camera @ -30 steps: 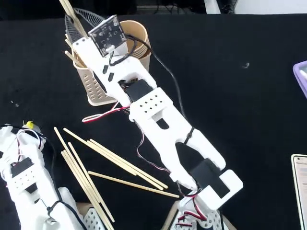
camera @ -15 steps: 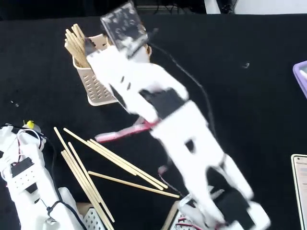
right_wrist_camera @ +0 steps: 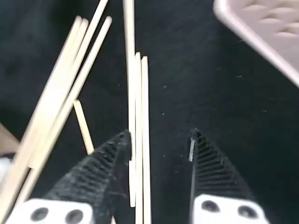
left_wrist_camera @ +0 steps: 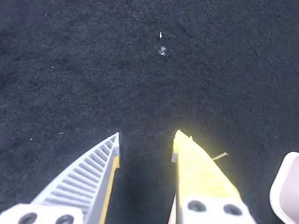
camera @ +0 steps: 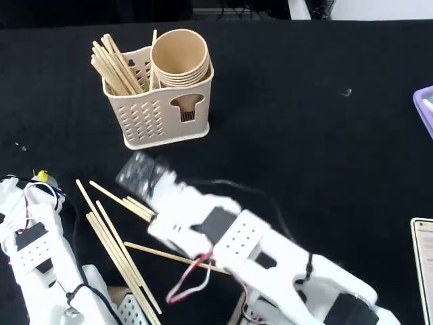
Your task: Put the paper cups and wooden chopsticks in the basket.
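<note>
The beige basket (camera: 159, 112) stands at the back left. Several wooden chopsticks (camera: 116, 64) lean in one compartment, and a stack of paper cups (camera: 179, 54) fills the other. More loose chopsticks (camera: 118, 247) lie fanned on the black cloth near the front. My right arm (camera: 223, 237) hangs low over their far ends. The right gripper (right_wrist_camera: 160, 134) is open, with a few chopsticks (right_wrist_camera: 139, 93) lying under and beside one black finger; nothing is gripped. My left gripper (left_wrist_camera: 147, 135) is open over bare cloth, at the front left (camera: 34, 250).
A corner of the basket (right_wrist_camera: 266, 28) shows ahead of the right gripper. A purple object (camera: 425, 108) and a white card (camera: 423, 250) sit at the table's right edge. Black cloth lies open between the basket and that edge.
My right arm has pulled back from above the basket and dropped low over the loose chopsticks. The chopsticks it held up now stand in the basket. The left arm has not moved.
</note>
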Robot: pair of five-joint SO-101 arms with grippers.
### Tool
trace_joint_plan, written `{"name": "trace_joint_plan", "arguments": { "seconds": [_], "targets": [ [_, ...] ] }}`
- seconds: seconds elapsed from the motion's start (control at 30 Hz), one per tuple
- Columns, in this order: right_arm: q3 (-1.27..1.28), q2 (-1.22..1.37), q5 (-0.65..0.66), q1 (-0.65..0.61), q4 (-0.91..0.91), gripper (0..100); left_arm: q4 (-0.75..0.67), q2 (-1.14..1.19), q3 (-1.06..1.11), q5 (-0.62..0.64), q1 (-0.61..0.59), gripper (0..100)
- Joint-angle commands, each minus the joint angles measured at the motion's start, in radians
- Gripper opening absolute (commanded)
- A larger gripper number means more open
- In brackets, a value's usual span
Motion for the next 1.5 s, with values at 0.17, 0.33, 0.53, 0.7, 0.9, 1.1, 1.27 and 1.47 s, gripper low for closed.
{"name": "trace_joint_plan", "arguments": {
  "seconds": [0.17, 0.33, 0.53, 0.7, 0.9, 1.1, 1.27, 1.47],
  "targets": [
    [-0.064, 0.337, 0.015, -0.038, -0.207, 19.0, -0.018, -0.018, -0.036, -0.003, 0.005, 19],
    [-0.189, 0.532, 0.054, -0.035, -0.193, 13.7, -0.018, -0.018, -0.036, -0.003, 0.004, 19],
    [-0.259, 0.576, 0.135, -0.006, -0.101, 5.8, -0.018, -0.018, -0.036, -0.003, 0.004, 19],
    [-0.265, 0.561, 0.135, 0.084, -0.095, 0.9, -0.018, -0.018, -0.036, -0.003, 0.004, 19],
    [-0.239, 0.352, 0.135, 0.164, -0.026, 1.1, -0.018, -0.018, -0.038, -0.003, 0.004, 19],
    [-0.216, 0.134, 0.137, 0.183, 0.041, 1.1, -0.018, -0.018, -0.038, -0.003, 0.007, 19],
    [-0.274, 0.016, 0.137, 0.18, 0.032, 1.1, -0.018, -0.018, -0.038, -0.003, 0.005, 19],
    [-0.437, 0.001, 0.137, 0.18, 0.034, 1.1, -0.018, -0.018, -0.039, -0.003, 0.004, 19]
  ]
}}
